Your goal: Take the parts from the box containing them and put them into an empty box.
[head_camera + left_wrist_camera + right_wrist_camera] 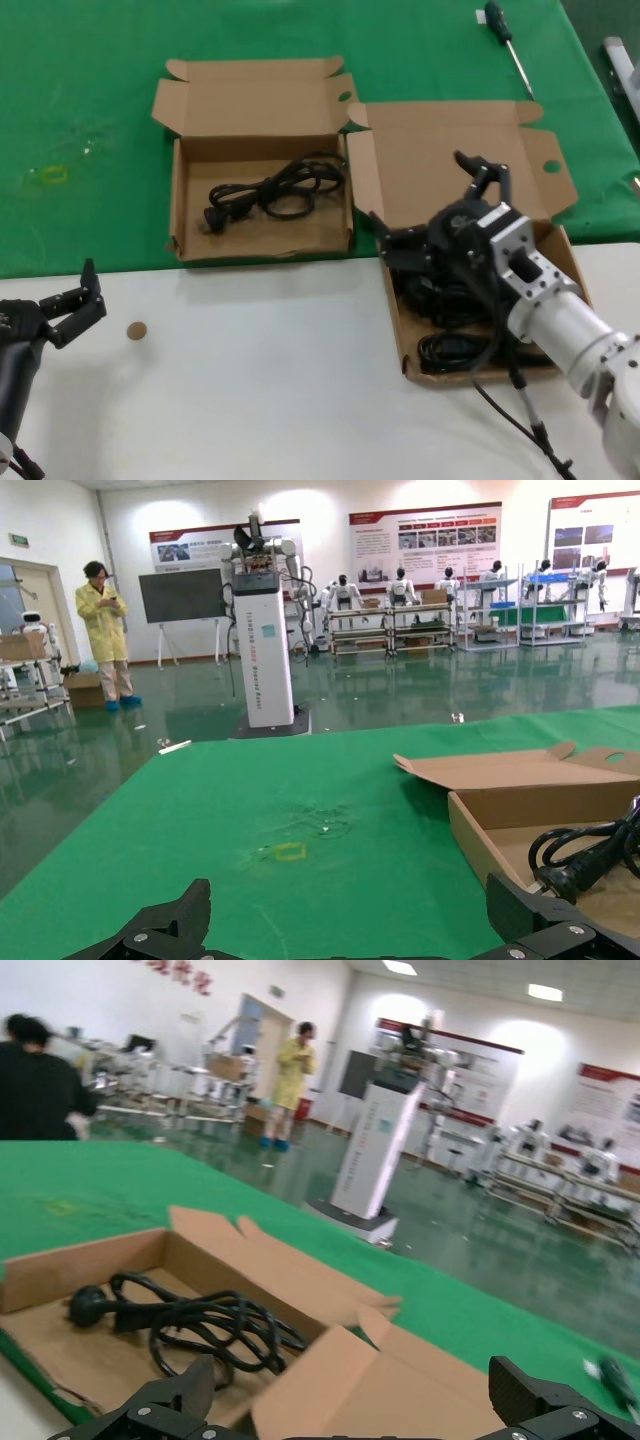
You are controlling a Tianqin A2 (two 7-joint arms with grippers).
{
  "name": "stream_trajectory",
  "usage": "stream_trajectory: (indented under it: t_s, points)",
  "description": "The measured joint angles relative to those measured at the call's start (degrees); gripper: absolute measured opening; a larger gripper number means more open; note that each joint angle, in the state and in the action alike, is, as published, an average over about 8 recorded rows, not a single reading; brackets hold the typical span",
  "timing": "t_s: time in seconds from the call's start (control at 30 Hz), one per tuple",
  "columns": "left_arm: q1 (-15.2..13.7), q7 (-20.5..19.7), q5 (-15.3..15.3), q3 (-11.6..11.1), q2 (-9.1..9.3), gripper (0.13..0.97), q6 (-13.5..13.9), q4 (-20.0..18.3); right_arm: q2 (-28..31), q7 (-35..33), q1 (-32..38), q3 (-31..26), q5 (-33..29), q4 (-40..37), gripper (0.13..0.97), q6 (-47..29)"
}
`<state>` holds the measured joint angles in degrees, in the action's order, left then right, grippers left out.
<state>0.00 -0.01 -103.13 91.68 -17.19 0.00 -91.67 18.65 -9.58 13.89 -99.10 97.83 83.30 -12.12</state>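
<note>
- On the table, at the green cloth's near edge, two open cardboard boxes sit side by side: the smaller box [262, 200] at 11 o'clock, the larger box [470, 250] at 3 o'clock.
- One coiled power cord [275, 190] lies in the smaller box's tray; how many black cords [450, 350] fill the larger box cannot be counted.
- The right gripper [440, 205] hangs over the larger box, fingers spread wide, gripping nothing and hiding part of the pile.
- The left gripper [72, 300] hangs at 8 o'clock above white tabletop, open and empty.
- One screwdriver [505, 35] lies at 1 o'clock; one small brown disc [137, 330] sits beside the left gripper.
</note>
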Motion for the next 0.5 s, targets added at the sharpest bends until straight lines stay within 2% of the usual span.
stream_trajectory:
  t_s: [0.5]
  points:
    - [0.00,0.00,0.00,0.00,0.00,0.966,0.00,0.00,-0.99,6.47,-9.41,5.01,3.58,5.65,0.966,8.19]
